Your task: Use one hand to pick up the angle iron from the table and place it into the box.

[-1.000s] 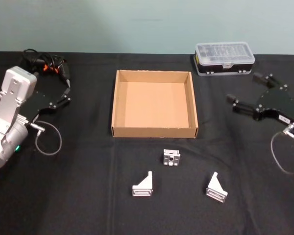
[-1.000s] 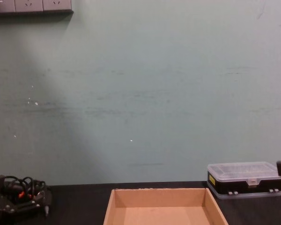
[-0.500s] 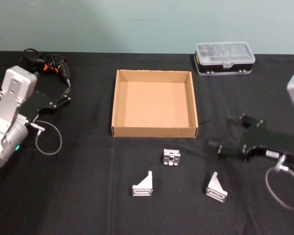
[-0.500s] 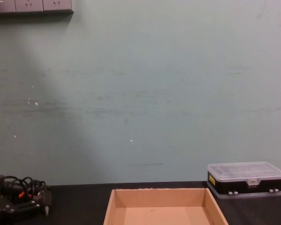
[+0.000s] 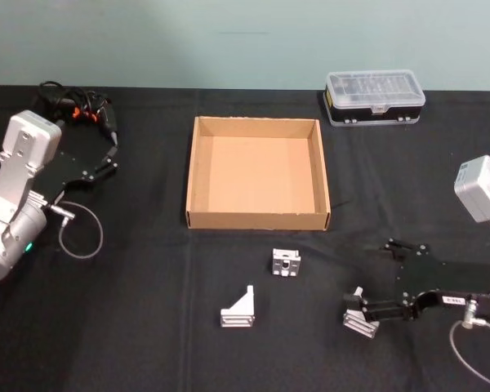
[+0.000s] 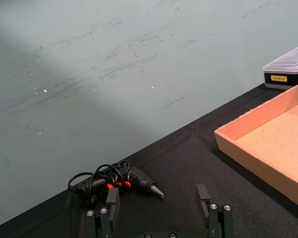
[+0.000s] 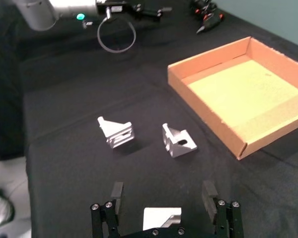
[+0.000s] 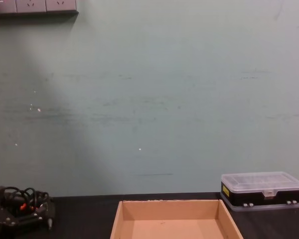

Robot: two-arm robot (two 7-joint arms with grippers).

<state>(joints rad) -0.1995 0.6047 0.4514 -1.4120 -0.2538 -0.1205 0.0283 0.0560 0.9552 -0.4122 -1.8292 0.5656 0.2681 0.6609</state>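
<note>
Right gripper (image 5: pixel 367 275) now above rightmost angle iron (image 5: pixel 361 325); jaws open

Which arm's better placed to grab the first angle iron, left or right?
Right. The right gripper is open with its fingers above an angle iron, so it likely needs only to lower and close. The left gripper sits open far off, on the other side of the box.

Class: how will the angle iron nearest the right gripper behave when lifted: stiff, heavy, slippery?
The angle iron looks solid metal, so probably rigid and heavy for its size. Its smooth sloped faces might slip in the open right gripper.
</note>
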